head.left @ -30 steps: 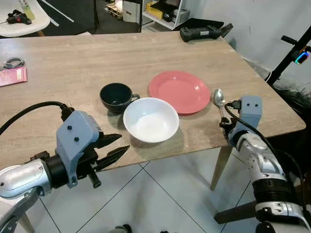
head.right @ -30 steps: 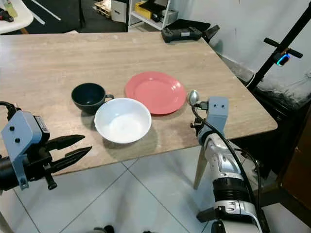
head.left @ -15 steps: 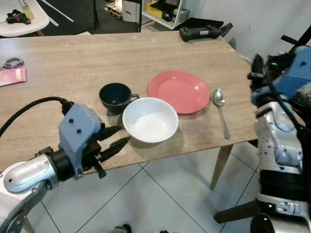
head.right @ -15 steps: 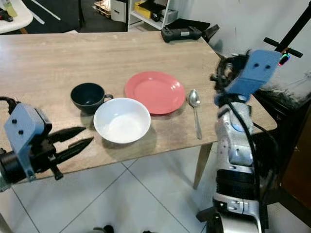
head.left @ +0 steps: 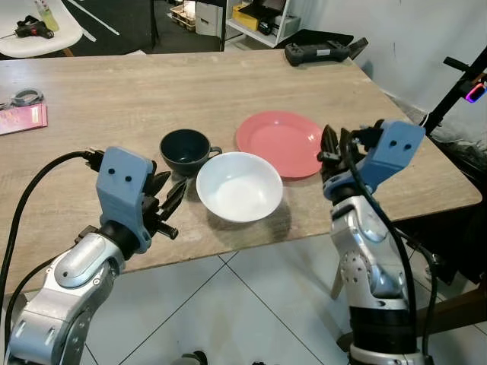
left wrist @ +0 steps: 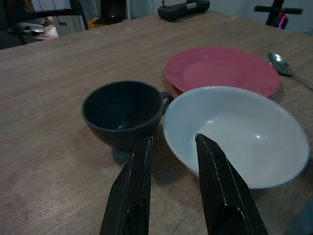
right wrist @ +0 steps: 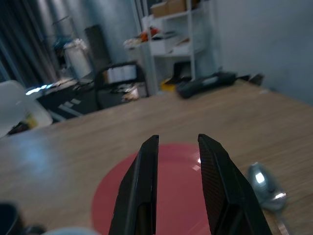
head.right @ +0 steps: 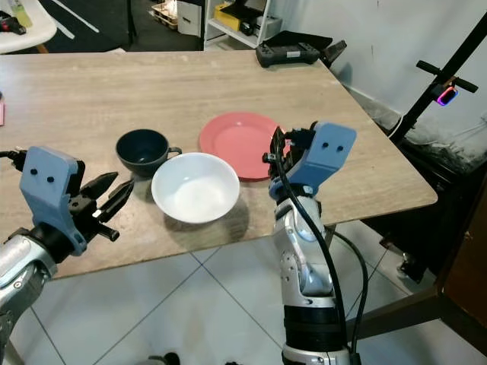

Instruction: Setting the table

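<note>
since a second ago the right pincer [head.left: 332,144] let go of the spoon, swung up and out past the desk edge, and now sits back low over the right rim of the red plate [head.left: 280,141], fingers slightly apart with nothing between them; spoon [left wrist: 283,64] lies flat on the desk [head.left: 114,99] just right of the plate, bowl end toward the far side, and in the head views the right arm covers it. left pincer [head.left: 169,199] has moved level from over the near edge further onto the desk, now at desk height just left of the white bowl [head.left: 240,186], fingers a little apart and empty, pointing at the gap between the bowl and the dark cup [head.left: 185,150]. cup stands upright just left-behind the bowl, handle toward the plate; can't tell if cup and bowl touch. bowl rim sits right by the plate's near-left edge. far right corner of the desk carries a black controller [head.left: 319,51]; far left edge has a pink card [head.left: 21,118] with a small metal item on it. white chair [head.left: 30,30] behind the desk at far left, black stand with a glowing light [head.left: 475,91] off to the right
</note>
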Available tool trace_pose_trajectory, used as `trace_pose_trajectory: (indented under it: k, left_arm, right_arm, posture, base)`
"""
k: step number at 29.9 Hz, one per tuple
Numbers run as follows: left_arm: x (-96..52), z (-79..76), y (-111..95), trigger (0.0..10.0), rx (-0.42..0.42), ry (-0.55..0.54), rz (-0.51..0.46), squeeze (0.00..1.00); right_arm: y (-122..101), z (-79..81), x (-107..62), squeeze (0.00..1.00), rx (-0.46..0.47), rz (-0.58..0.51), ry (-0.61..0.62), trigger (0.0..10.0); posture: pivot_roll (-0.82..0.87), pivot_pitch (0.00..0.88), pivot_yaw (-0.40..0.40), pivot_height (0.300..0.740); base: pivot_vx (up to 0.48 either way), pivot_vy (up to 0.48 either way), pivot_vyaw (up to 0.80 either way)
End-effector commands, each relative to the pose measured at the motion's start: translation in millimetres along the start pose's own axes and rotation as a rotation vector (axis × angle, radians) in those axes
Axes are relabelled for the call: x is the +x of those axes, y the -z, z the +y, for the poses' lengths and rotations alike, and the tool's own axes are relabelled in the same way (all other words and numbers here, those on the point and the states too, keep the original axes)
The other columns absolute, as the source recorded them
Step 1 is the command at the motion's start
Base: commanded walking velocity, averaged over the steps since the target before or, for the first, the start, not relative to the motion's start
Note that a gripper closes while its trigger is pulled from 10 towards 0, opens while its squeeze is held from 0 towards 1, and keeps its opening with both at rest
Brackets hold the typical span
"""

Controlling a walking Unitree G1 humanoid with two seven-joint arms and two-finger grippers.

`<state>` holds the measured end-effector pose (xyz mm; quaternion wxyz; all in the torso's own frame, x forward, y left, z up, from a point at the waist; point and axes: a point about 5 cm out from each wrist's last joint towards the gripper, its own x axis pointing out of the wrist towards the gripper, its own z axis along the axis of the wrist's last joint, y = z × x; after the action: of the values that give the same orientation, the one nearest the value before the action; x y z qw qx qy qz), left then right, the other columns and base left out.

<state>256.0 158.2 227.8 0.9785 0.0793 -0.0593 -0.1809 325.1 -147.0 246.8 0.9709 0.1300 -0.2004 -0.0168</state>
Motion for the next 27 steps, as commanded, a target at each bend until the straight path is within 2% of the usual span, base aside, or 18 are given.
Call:
trace_pose_trajectory:
  k: [1,7,16,27]
  left_arm:
    - [2.3,1.2,0.1,10.0,0.017,-0.018,-0.008,0.00]
    - [6.8,5.7,-0.1,10.0,0.024,-0.056,-0.024,0.00]
    - [10.3,8.9,-5.7,10.0,0.037,-0.066,-0.057,0.00]
    - [12.2,4.9,3.4,10.0,0.028,-0.075,-0.039,0.00]
  right_arm:
    - [-5.9,-10.8,2.4,0.00,-0.009,-0.024,0.035,10.0]
    - [-16.5,-19.5,10.7,0.00,-0.039,-0.070,0.057,10.0]
    - [-22.8,-19.9,11.6,0.00,-0.051,-0.094,0.060,10.0]
    - [-15.1,-22.6,10.1,0.00,-0.065,-0.060,0.053,10.0]
  posture:
    - [0.17,0.084,0.010,0.740]
    - [0.18,0.059,0.013,0.740]
    - [0.17,0.043,0.013,0.740]
    - [0.16,0.045,0.006,0.740]
  base:
    - [0.000,0.000,0.00]
    - [0.000,0.000,0.00]
    - [0.000,0.000,0.00]
    - [0.000,0.000,0.00]
